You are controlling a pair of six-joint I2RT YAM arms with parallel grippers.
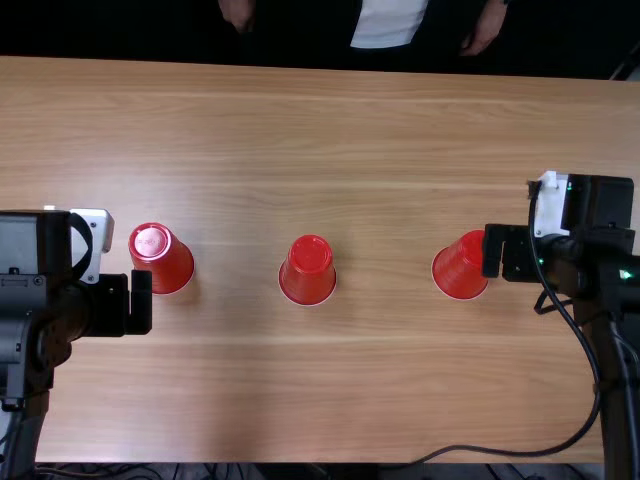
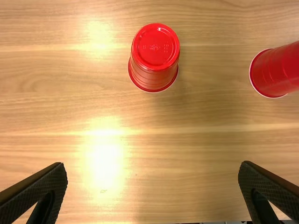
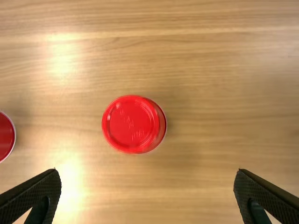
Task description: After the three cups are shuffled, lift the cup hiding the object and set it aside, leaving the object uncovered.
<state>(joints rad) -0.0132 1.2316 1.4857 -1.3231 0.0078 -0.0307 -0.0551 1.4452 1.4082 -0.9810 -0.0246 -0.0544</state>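
Three red cups stand upside down in a row across the table's middle: the left cup (image 1: 160, 258) (image 2: 154, 56), the middle cup (image 1: 307, 270) (image 2: 275, 70) (image 3: 4, 135) and the right cup (image 1: 462, 265) (image 3: 134, 123). Whatever is under them is hidden. My left gripper (image 1: 140, 300) (image 2: 150, 172) hangs just to the near side of the left cup, open, with nothing between its fingers. My right gripper (image 1: 503, 252) (image 3: 147, 175) hangs at the right cup's right side, also open and holding nothing.
The wooden table (image 1: 320, 140) has bare room beyond the cups and between them. A black cable (image 1: 560, 400) loops by the right arm near the front edge.
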